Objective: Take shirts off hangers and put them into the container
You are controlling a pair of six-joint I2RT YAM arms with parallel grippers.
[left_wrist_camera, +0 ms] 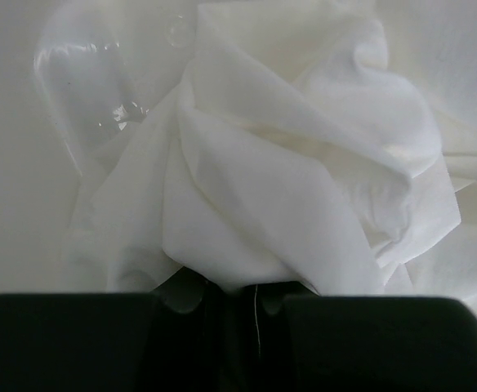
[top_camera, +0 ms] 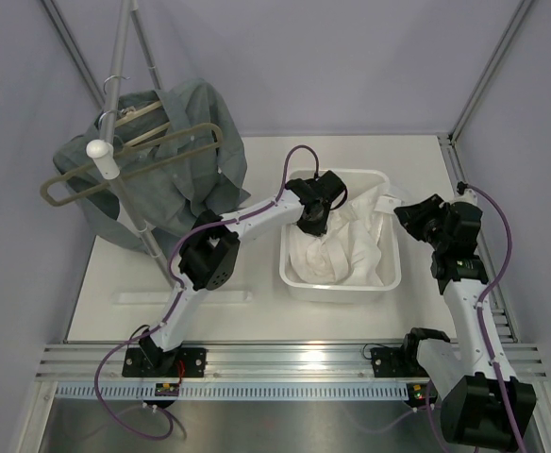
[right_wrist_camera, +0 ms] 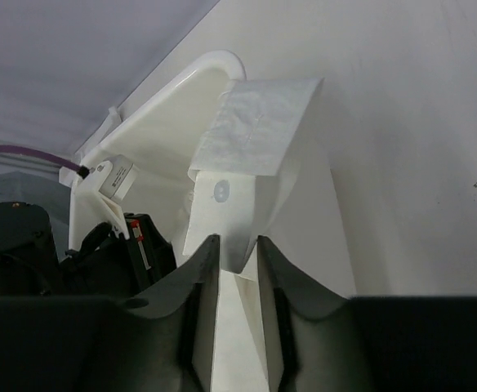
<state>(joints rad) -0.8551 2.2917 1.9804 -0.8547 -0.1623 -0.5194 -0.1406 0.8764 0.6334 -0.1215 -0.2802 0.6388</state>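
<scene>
At the far left we found the grey-green shirt [top_camera: 176, 179] hanging on its hanger [top_camera: 148, 121] from the grey looped rail [top_camera: 77, 192], not yet taken off. Further right, the left tool [left_wrist_camera: 222, 294] reached down into the container [top_camera: 342, 294], its jaws narrow and pinching a fold of the white shirt [top_camera: 337, 250], which lay crumpled inside and filled most of the basket. At the container's right rim, a strip of that shirt with a button on it draped over the edge. The right tool [right_wrist_camera: 238, 253] had its jaws drawn in around the strip, and the cloth filled the gap between them. We judged the step in hand to be stowing the white shirt. The next move called for lifting that strip over the rim and letting it fall inside, then freeing both tools for the hung shirt. The cloth hid the container's base, and we saw no hanger for the white shirt anywhere. From above, the left tool's tips were buried in fabric. The hook on the hung shirt's hanger was hard to separate from the rail, and a glossy clear shape [left_wrist_camera: 83, 90] in the left wrist view stayed unidentified. The worktop [top_camera: 257, 160] beyond the right rim was in view.
</scene>
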